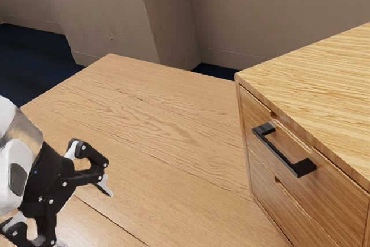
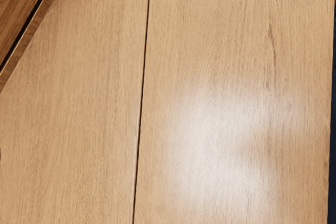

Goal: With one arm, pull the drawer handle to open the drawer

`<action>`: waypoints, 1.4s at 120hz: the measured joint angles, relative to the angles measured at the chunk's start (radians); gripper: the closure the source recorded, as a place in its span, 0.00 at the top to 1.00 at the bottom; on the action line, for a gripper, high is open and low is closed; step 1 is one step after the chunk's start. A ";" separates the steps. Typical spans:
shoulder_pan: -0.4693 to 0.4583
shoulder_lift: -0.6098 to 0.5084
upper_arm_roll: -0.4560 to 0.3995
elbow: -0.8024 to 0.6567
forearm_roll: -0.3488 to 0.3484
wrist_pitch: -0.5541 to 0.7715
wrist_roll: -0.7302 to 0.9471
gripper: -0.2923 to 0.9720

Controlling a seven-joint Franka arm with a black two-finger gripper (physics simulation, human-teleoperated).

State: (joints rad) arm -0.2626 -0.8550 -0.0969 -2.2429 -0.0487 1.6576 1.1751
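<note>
A wooden cabinet (image 1: 324, 85) stands on the table at the exterior view's right. Its top drawer front (image 1: 260, 114) carries a black bar handle (image 1: 283, 150) and sits flush with the cabinet's face. My black gripper (image 1: 87, 170) hangs low over the table at the exterior view's lower left, far from the handle, open with nothing between its fingers. In the wrist view I look down on the bare tabletop (image 2: 220, 103), with an edge of the cabinet (image 2: 21, 9) at one corner.
A second drawer front (image 1: 277, 201) lies below the handled one. The wooden table (image 1: 150, 108) stretches between my gripper and the cabinet, with a plank seam (image 2: 142, 98) running under my hand. Beige walls and a dark blue floor lie behind.
</note>
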 joint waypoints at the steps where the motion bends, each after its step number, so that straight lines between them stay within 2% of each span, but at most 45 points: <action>1: -0.001 0.006 0.000 0.002 -0.003 0.004 0.008 0.75; 15: -0.025 0.066 -0.012 0.043 -0.027 0.053 0.112 0.75; 41: -0.029 0.183 -0.045 0.117 -0.031 0.183 0.255 0.75; 57: -0.042 0.272 -0.047 0.227 -0.033 0.219 0.321 0.75; 79: -0.055 0.373 -0.057 0.297 -0.049 0.244 0.388 0.75; 127: 0.007 0.411 -0.069 0.318 -0.066 0.256 0.478 0.75; 168: 0.011 0.507 -0.076 0.393 -0.067 0.259 0.519 0.75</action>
State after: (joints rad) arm -0.2516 -0.3483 -0.1731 -1.8494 -0.1158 1.9164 1.6936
